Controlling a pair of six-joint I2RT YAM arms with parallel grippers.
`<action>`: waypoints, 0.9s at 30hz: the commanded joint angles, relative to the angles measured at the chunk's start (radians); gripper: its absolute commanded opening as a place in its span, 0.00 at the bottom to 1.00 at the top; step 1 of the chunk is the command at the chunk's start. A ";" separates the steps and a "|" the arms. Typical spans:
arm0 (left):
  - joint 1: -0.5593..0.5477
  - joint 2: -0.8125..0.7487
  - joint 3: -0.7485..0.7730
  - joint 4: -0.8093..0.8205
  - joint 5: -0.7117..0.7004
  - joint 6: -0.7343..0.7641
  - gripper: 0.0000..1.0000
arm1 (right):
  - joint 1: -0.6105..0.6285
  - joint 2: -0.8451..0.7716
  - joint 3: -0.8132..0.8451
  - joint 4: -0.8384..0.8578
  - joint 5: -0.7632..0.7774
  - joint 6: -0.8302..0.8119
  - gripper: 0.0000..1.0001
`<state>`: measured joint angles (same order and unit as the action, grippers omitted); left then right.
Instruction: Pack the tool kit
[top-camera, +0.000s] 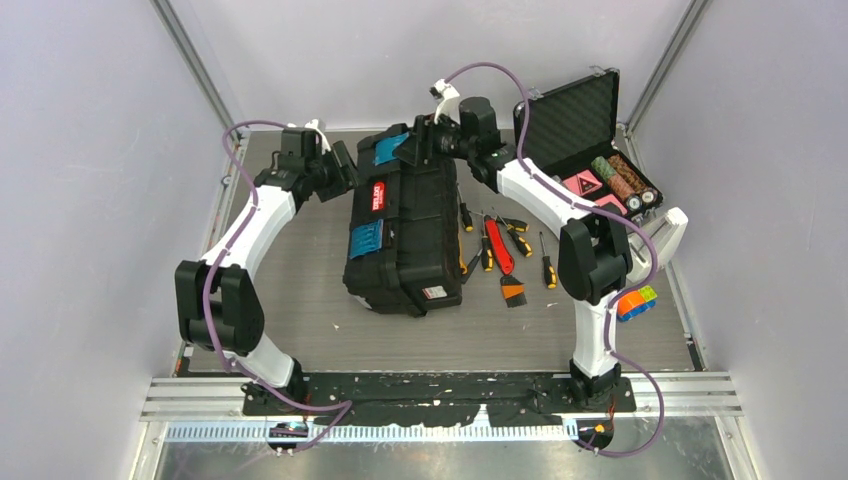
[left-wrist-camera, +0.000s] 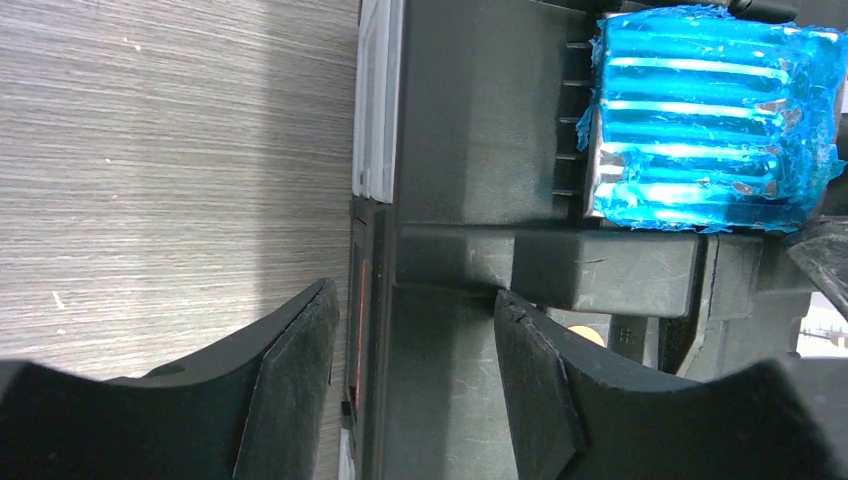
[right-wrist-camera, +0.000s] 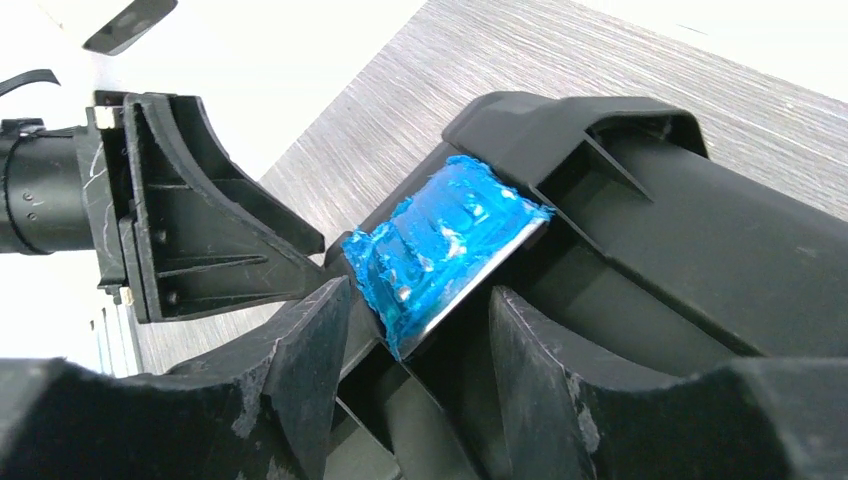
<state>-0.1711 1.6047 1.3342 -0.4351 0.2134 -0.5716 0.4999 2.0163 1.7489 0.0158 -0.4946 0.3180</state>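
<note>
The black toolbox (top-camera: 405, 235) of the tool kit lies mid-table, with a blue latch (top-camera: 388, 150) at its far end and a second one (top-camera: 365, 240) nearer me. My left gripper (top-camera: 345, 165) is at the box's far left corner. In the left wrist view it (left-wrist-camera: 412, 300) stands open astride the box's edge (left-wrist-camera: 375, 330), with the blue latch (left-wrist-camera: 710, 120) beyond it. My right gripper (top-camera: 425, 140) reaches over the far end. Its open jaws (right-wrist-camera: 420, 300) stand on either side of the blue latch's (right-wrist-camera: 440, 245) lower tip. Small yellow-black and red hand tools (top-camera: 505, 250) lie right of the box.
A smaller open foam-lined case (top-camera: 585, 130) with chips stands at the back right. A multicoloured toy of blocks sits by the right arm. Grey walls close in on both sides. The left arm's finger housing (right-wrist-camera: 200, 220) shows close beside the latch in the right wrist view.
</note>
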 joint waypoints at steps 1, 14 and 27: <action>-0.024 0.035 -0.053 -0.028 0.002 0.002 0.58 | -0.004 -0.006 -0.065 0.206 -0.078 0.034 0.57; -0.024 0.051 -0.074 -0.026 0.038 -0.015 0.48 | -0.020 0.035 -0.280 0.786 -0.215 0.161 0.50; -0.027 0.062 -0.076 -0.027 0.074 -0.029 0.47 | -0.020 0.201 -0.188 0.960 -0.317 0.303 0.48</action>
<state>-0.1684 1.6028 1.3014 -0.3637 0.2569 -0.6186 0.4503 2.1544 1.5425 0.9615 -0.7464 0.5457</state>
